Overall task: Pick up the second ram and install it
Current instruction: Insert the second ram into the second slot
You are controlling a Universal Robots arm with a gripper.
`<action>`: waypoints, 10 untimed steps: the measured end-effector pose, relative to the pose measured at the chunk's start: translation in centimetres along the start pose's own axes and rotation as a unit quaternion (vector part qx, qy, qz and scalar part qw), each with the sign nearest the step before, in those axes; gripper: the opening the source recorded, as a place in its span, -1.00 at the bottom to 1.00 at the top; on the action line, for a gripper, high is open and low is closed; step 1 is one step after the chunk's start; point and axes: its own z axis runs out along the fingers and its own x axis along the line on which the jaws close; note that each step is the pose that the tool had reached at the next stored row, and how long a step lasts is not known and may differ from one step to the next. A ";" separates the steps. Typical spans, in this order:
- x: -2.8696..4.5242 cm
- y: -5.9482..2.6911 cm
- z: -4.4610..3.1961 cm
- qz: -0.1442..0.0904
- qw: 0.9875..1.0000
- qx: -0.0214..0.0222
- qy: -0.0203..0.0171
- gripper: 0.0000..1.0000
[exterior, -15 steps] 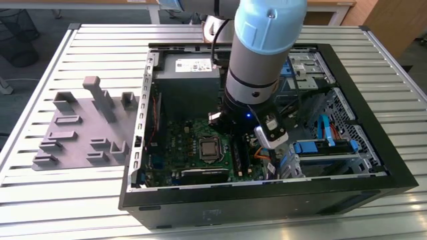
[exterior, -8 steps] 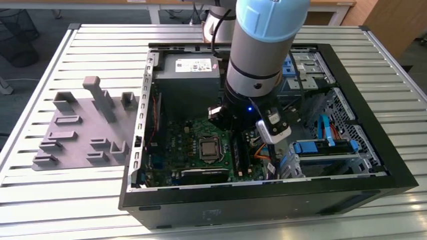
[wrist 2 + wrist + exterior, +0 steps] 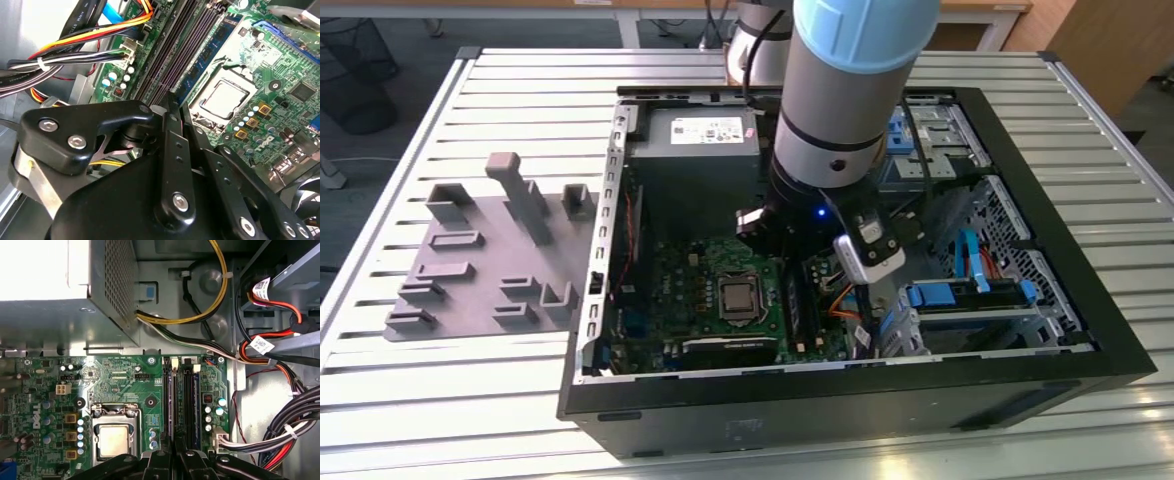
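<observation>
On the slatted surface (image 3: 480, 400), grey holder blocks (image 3: 487, 260) sit at the exterior view's left, beside the open computer case (image 3: 854, 390). Inside it, the gripper (image 3: 169, 100) (image 3: 175, 445) hangs low over the motherboard's (image 3: 115, 377) black memory slots (image 3: 187, 395), fingers drawn tight together. Whether the second ram sits edge-on between them cannot be told. Bundled cables (image 3: 295, 430) lie to the right.

Open computer case (image 3: 1067, 330) on counter (image 3: 520, 110), my arm (image 3: 847, 90) reaching into it.
Holder blocks (image 3: 487, 255) lie on the counter at the exterior view's left of the case; motherboard (image 3: 707, 300) inside, power supply (image 3: 700, 135) behind it, drive cage (image 3: 974, 295) to the right.
</observation>
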 end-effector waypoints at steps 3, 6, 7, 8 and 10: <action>0.01 0.03 -0.58 0.000 1.000 0.000 0.000 -0.72; 0.01 0.03 -0.49 0.000 1.000 0.000 0.000 -0.72; 0.01 0.02 -0.49 0.000 1.000 0.000 0.000 -0.72; 0.01 0.02 -0.48 0.000 1.000 0.000 0.000 -0.72; 0.01 0.02 -0.45 0.000 1.000 0.000 0.000 -0.72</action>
